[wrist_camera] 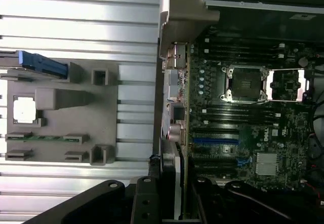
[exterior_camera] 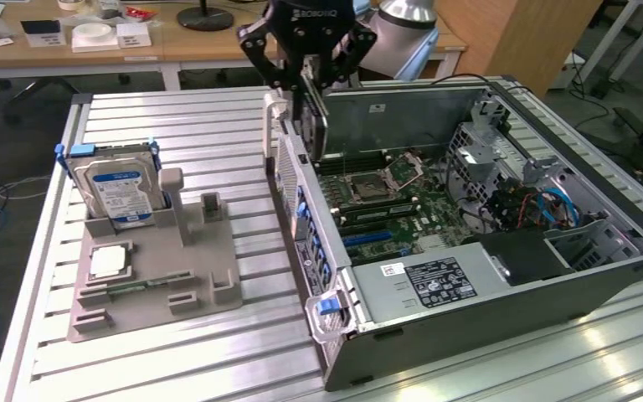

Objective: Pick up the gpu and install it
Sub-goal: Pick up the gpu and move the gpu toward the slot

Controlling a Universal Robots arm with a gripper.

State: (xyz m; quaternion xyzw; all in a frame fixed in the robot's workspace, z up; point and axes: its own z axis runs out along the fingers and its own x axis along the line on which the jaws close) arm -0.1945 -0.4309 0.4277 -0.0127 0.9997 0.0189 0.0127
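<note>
Closest in, my fingers (wrist_camera: 144,203) pinch the gpu (wrist_camera: 177,198), narrowly parted around its thin body, holding it upright. My gripper (exterior_camera: 315,82) hangs over the open case (exterior_camera: 501,318), with the gpu just inside the case's rear wall (exterior_camera: 290,167), above the motherboard (exterior_camera: 383,197); whether it touches the board, I cannot tell.

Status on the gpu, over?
Gripper shut on gpu, card held upright. Hanging over open computer case, beside its rear wall. Slots below look unobstructed.

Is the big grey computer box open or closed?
Open. The grey metal computer case lies on its side with no cover on top, so the dark circuit board and blue cables inside are plain to see.
</note>
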